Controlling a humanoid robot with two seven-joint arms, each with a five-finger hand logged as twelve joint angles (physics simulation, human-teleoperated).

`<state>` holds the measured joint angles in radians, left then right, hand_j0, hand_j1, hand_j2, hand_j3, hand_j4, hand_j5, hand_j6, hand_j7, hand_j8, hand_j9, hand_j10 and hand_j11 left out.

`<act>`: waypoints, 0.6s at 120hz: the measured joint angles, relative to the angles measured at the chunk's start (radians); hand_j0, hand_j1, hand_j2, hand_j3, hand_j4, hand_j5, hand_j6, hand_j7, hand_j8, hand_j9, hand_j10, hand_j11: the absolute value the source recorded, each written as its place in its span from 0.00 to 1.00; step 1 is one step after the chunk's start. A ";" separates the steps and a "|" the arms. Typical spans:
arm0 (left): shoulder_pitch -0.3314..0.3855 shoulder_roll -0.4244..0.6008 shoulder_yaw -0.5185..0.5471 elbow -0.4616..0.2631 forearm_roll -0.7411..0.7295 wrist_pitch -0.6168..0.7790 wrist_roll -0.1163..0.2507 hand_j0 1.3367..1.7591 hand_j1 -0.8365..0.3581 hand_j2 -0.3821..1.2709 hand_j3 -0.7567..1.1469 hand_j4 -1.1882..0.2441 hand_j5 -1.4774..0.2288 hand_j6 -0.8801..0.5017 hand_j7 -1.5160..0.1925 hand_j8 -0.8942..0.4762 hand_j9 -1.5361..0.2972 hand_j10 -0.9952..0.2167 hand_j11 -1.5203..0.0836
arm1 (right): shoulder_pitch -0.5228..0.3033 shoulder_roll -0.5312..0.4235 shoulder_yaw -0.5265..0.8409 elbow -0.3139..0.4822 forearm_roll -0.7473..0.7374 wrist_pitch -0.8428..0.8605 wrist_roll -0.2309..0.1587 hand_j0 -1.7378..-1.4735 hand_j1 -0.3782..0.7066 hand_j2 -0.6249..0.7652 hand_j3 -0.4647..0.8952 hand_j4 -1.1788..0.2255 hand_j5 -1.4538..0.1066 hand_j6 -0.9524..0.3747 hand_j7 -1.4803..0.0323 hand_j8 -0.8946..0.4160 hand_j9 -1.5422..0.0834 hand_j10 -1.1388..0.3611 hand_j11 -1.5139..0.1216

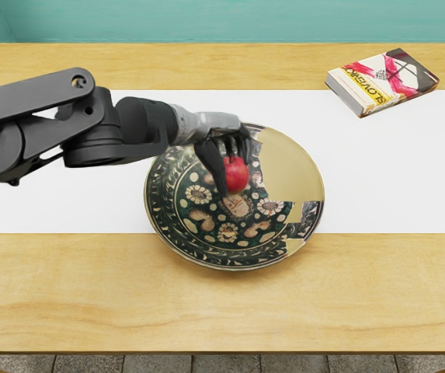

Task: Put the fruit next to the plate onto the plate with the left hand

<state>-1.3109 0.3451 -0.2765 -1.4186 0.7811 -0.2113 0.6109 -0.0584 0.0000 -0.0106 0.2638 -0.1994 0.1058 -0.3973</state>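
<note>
The left hand (222, 149), dark-fingered on a black arm, is curled around a small round red fruit (236, 173), its fingers wrapping the top and one flank. The fruit hangs just below the palm, over the inner part of the glossy, round, green-and-cream patterned ceramic plate (304, 210) that spreads beneath the hand; whether it touches the plate I cannot tell. It looks light, firm and smooth-skinned, so probably slippery. A grip spread around its widest part seems safest, with gentle pressure to avoid bruising. Release should be low, since a round fruit may roll on glaze. Well beyond the fingertips lies a red-and-white paperback book (381, 80).
</note>
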 joint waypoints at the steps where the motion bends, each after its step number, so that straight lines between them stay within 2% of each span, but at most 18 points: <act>1: 0.000 -0.002 0.000 0.005 0.000 0.000 0.000 0.74 0.40 0.61 0.40 0.43 0.11 0.41 0.18 0.41 0.20 0.20 0.21 | 0.000 0.000 0.000 0.000 0.000 0.000 0.000 0.30 0.03 0.45 0.34 0.84 0.93 0.72 0.98 0.68 0.95 0.76 0.93; 10: 0.001 -0.031 -0.008 0.045 0.001 0.006 0.000 0.74 0.42 0.60 0.40 0.41 0.16 0.38 0.23 0.38 0.24 0.22 0.26 | 0.001 0.000 0.000 0.000 0.000 0.000 0.000 0.30 0.03 0.45 0.34 0.84 0.93 0.72 0.98 0.68 0.95 0.76 0.93; 27: 0.002 -0.037 -0.047 0.093 0.001 0.020 0.000 0.75 0.55 0.44 0.40 0.51 0.39 0.39 0.44 0.40 0.43 0.39 0.48 | 0.001 0.000 0.001 0.000 0.000 0.000 0.000 0.30 0.03 0.45 0.34 0.84 0.93 0.72 0.98 0.68 0.95 0.76 0.93; 41: 0.001 -0.037 -0.057 0.104 -0.001 0.024 0.000 0.76 0.62 0.36 0.40 0.57 0.51 0.41 0.54 0.42 0.52 0.48 0.59 | 0.001 0.000 0.001 0.000 0.000 0.000 0.000 0.30 0.03 0.45 0.34 0.84 0.93 0.72 0.98 0.68 0.95 0.76 0.93; 50: 0.002 -0.033 -0.063 0.104 -0.021 0.022 0.000 0.76 0.72 0.32 0.40 0.64 0.61 0.47 0.64 0.48 0.61 0.57 0.68 | 0.001 0.000 0.001 0.000 0.000 0.000 0.000 0.30 0.03 0.45 0.34 0.84 0.93 0.72 0.98 0.68 0.95 0.76 0.93; 60: 0.011 -0.015 -0.070 0.101 -0.231 -0.015 0.000 0.76 0.81 0.29 0.40 0.70 0.69 0.52 0.72 0.54 0.68 0.65 0.77 | 0.001 0.000 0.001 0.000 0.000 0.001 0.000 0.30 0.03 0.45 0.34 0.84 0.93 0.72 0.98 0.68 0.95 0.76 0.93; 68: 0.021 0.043 -0.072 0.100 -0.440 -0.104 0.000 0.76 0.86 0.28 0.40 0.73 0.74 0.55 0.76 0.57 0.72 0.70 0.82 | 0.001 0.000 0.001 0.000 0.001 0.001 0.000 0.30 0.03 0.45 0.34 0.84 0.93 0.72 0.98 0.68 0.95 0.76 0.93; 72: 0.052 0.083 -0.073 0.100 -0.545 -0.162 0.000 0.76 0.87 0.27 0.40 0.74 0.75 0.56 0.78 0.58 0.74 0.71 0.83 | 0.001 0.000 0.001 0.000 0.001 0.001 0.000 0.30 0.03 0.45 0.34 0.84 0.93 0.72 0.98 0.68 0.95 0.76 0.93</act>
<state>-1.2584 0.4282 -0.3493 -1.3187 0.2364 -0.3729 0.6109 -0.0577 0.0000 -0.0092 0.2638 -0.1986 0.1071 -0.3973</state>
